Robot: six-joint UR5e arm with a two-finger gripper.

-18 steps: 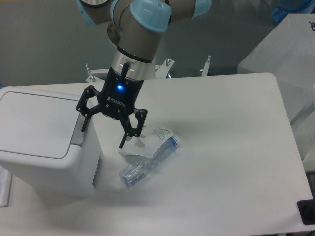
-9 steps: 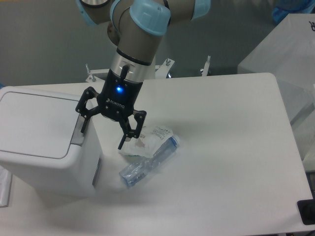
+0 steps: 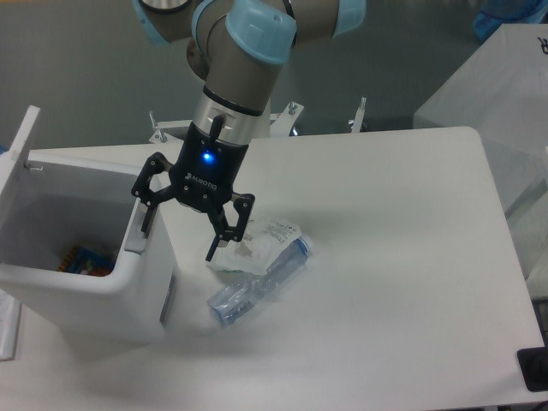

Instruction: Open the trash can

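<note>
This looks like a robotics lab or test room. A grey robot arm with light blue joint caps reaches over a plain white desk, and metal clamps grip the desk's far edge. The floor behind is bare grey. A white covered shape stands at the right, with a bit of blue fabric above it.

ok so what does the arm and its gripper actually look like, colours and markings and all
The arm is built of metallic grey tubular segments with pale blue caps on its joints. A silver ring at the wrist meets the black two-finger gripper, whose body carries small white lettering and a glowing blue light. Its fingers are thin black open linkages. No loose cable is visible.
</note>
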